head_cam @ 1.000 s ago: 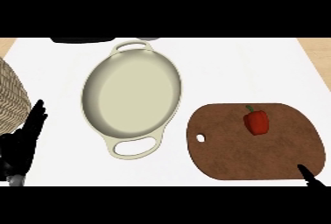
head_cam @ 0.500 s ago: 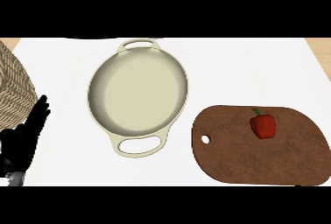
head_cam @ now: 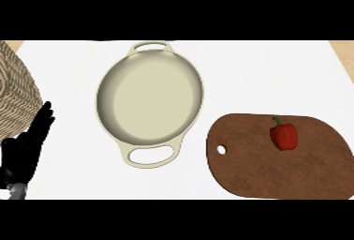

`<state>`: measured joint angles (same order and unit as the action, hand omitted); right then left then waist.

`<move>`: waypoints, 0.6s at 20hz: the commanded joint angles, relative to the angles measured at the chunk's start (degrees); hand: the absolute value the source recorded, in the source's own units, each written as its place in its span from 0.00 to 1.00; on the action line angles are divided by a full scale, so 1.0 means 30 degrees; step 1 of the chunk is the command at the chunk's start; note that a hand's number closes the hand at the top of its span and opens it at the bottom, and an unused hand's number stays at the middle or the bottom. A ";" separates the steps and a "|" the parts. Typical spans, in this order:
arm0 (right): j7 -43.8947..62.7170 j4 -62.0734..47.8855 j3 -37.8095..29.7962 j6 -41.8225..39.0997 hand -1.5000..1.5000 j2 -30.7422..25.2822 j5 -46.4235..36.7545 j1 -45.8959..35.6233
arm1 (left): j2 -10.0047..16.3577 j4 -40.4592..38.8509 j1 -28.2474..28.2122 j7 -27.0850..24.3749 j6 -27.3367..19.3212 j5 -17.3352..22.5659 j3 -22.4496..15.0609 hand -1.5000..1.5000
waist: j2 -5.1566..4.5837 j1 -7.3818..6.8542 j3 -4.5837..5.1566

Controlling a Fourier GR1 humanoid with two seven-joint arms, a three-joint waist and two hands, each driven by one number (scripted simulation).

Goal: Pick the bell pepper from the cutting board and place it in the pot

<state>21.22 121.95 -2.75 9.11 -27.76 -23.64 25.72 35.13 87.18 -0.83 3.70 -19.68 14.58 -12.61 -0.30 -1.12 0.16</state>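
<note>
bell pepper [head_cam: 284, 136] near the cutting board [head_cam: 242, 178] far edge
left hand [head_cam: 26, 150] idle, fingers straight, seemingly together; best close round the pepper from above

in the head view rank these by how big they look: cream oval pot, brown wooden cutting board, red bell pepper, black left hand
1. cream oval pot and brown wooden cutting board: too alike to rank
2. black left hand
3. red bell pepper

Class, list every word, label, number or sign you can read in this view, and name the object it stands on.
None: no word, number or sign shows on the pot, the cutting board, the bell pepper, the woven basket or the counter.
</note>
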 commanded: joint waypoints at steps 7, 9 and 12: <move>0.5662 -0.1853 0.1640 -0.4064 0.00 0.0295 -0.1008 -0.5764 | -0.1240 -0.0259 0.0407 0.0855 0.0354 -0.1394 0.0666 0.50 | 0.0091 0.0300 -0.0053; 0.7140 -0.1640 0.2513 -0.4130 0.00 0.0889 -0.2376 -0.6428 | -0.0935 0.1012 -0.0842 0.0499 0.0540 -0.1488 0.1090 0.50 | 0.0110 0.0228 -0.0053; 0.7786 -0.2520 0.2604 -0.4835 0.00 0.1329 -0.2815 -0.7664 | -0.1930 -0.1946 -0.0158 -0.1119 0.1540 -0.1548 0.1716 0.50 | 0.0087 0.0324 -0.0044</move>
<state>40.42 116.29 4.00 -2.81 -25.30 -29.75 7.07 31.67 85.82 -1.60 3.54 -16.79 10.98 -9.06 -0.04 -0.38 0.02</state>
